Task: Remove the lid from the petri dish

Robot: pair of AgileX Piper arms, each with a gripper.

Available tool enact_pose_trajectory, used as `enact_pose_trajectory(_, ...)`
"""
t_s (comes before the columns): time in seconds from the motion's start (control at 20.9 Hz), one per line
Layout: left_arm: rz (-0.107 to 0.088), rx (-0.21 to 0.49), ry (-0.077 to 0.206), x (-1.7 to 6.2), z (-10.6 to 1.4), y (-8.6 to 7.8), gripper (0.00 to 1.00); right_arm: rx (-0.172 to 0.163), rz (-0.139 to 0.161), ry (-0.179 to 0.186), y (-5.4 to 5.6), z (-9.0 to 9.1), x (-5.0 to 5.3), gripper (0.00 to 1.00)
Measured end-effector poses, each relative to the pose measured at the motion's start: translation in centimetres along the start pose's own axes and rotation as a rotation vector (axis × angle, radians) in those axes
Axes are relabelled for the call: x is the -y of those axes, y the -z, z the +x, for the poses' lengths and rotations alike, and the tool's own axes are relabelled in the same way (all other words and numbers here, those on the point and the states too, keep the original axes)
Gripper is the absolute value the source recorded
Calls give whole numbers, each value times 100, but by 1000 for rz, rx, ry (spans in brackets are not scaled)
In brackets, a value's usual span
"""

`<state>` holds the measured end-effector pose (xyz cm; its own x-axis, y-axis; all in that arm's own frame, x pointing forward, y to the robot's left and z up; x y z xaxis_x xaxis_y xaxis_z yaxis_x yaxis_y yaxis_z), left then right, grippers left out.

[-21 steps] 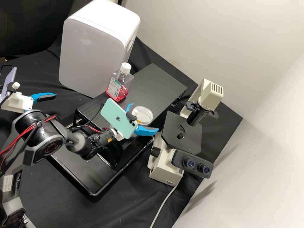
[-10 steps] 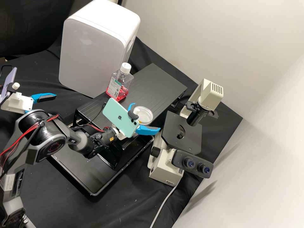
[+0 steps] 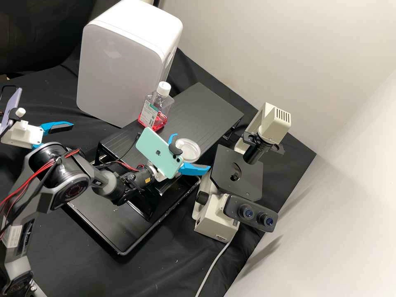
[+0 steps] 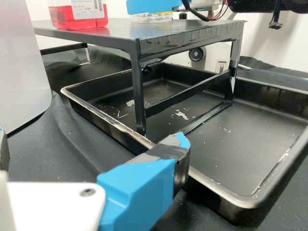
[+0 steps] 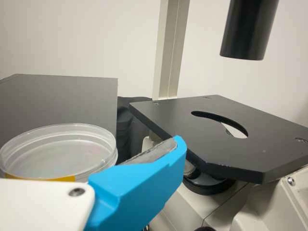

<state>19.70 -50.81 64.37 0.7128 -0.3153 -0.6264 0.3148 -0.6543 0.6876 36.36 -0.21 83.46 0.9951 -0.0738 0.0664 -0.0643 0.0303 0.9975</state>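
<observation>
Atop the rack (image 3: 206,107): clear petri dish (image 3: 189,149), seemingly lidded.

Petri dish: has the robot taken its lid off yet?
No, the clear lid sits flat on the petri dish, covering it.

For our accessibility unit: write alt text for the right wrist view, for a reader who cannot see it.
A clear, lidded petri dish sits on a black shelf, beside one blue finger in the foreground. Past them is a black microscope stage, a dark cylinder hanging above it.
</observation>
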Motion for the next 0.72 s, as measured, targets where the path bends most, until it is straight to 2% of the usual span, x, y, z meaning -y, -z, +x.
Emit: enact_pose_trajectory(0.72,0,1,0,1,0,-2,100,3,0,3,-11,9,11,0)
